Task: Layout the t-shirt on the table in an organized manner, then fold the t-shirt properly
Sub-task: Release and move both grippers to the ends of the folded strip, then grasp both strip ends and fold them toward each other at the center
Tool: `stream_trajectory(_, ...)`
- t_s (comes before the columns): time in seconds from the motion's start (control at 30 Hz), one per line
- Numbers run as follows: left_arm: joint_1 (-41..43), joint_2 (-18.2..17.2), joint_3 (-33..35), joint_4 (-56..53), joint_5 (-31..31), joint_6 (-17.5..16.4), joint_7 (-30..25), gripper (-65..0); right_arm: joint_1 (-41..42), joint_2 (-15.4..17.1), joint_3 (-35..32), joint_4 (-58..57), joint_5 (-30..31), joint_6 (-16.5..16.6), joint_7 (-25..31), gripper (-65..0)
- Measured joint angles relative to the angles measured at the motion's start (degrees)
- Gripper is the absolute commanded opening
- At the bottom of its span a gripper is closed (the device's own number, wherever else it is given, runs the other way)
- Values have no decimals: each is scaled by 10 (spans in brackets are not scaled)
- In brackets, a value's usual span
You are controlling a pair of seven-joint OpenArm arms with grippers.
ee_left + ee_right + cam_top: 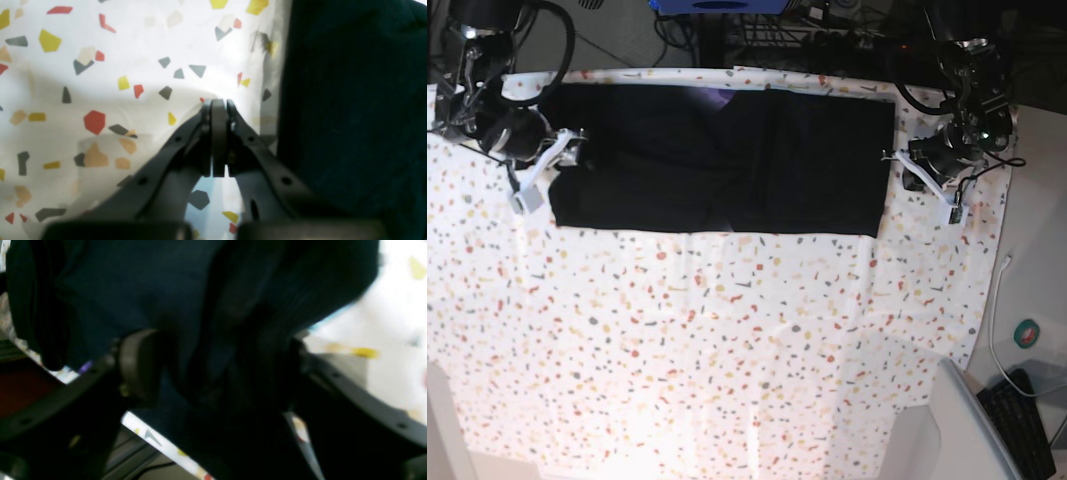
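T-shirt folded into a long band at the far edge of the table, both arms at its ends.

Black t-shirt (pixel 717 160) lies flat as a wide rectangle on the speckled table (pixel 727 340), a bit of purple print showing at its top edge. Left gripper (pixel 218 103) is clamped closed on nothing, over bare cloth just beside the shirt's edge. Right gripper (pixel 213 370) has its jaws spread wide, straddling a bunched fold of shirt fabric at the other end; not pinching it.
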Motion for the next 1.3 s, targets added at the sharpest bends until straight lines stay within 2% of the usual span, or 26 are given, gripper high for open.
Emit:
stream_trajectory(0.1,1,0,0,1,0,0,0,-650,0,1,-1,0,-5,0,-1,-435)
stream_trajectory(0.2,2,-1,-1,1,0,0,-2,-650,13,2,-1,-21,-5,0,-1,-612)
stream_trajectory(0.23,2,-1,-1,1,0,0,-2,-650,19,1,2,-29,-5,0,-1,-650)
stream_trajectory(0.4,2,-1,0,1,0,0,-3,-650,33,2,2,-43,-7,0,-1,-650)
stream_trajectory(0.53,3,1,2,12,3,0,2,-650,21,3,-1,9,-11,-1,-7,-650)
stream_trajectory(0.57,8,3,4,21,4,-1,14,-650,15,3,-2,31,-8,-18,-7,-650)
stream_trajectory(0.67,25,19,8,54,2,-5,27,-650,-2,11,-32,96,-11,-105,-5,-650)
stream_trajectory(0.8,20,24,10,66,9,-6,59,-650,-19,11,-67,163,-8,-201,-7,-650)
stream_trajectory(0.87,13,19,23,67,9,-5,76,-650,-26,10,-80,185,-8,-235,-5,-650)
stream_trajectory(0.97,10,21,56,69,10,-4,76,-650,-35,12,-108,211,-10,-271,-7,-650)
stream_trajectory(1.13,8,31,74,71,10,-3,74,-650,-52,12,-167,256,-7,-295,-5,-650)
stream_trajectory(1.2,8,33,75,71,10,14,73,-650,-61,11,-188,277,-8,-305,-7,-650)
stream_trajectory(1.3,8,34,76,71,6,22,73,-650,-72,12,-226,308,-11,-324,-5,-650)
